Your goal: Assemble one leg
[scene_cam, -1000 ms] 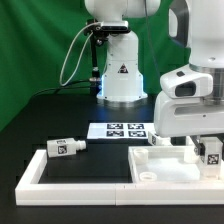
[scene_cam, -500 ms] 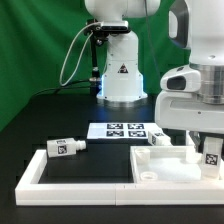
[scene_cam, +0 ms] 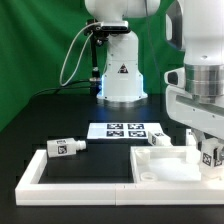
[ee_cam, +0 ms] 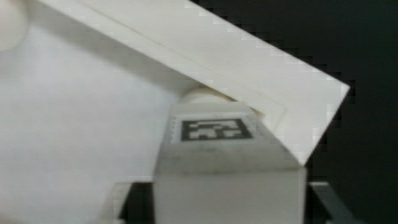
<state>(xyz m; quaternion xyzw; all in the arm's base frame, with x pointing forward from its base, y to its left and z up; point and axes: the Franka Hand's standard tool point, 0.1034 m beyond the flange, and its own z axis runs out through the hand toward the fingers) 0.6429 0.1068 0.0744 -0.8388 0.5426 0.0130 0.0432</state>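
The leg [scene_cam: 210, 156] [ee_cam: 217, 130] stands upright near the bench's front corner on the exterior view's right, on the tabletop panel [scene_cam: 165, 166]. The gripper [scene_cam: 208, 149] clamps it. The wrist has turned since a second ago; the leg has barely shifted. Two spare legs [scene_cam: 65, 147] [scene_cam: 160, 139] and the marker board [scene_cam: 125, 129] lie nearby.

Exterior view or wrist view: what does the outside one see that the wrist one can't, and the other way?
Only the exterior view shows the robot base, the marker board, a loose leg lying at that view's left, and the white frame. Only the wrist view shows, close up, the tagged end of the held leg in front of a corner of the tabletop panel. Both show the tool gripping that leg at the tabletop panel.
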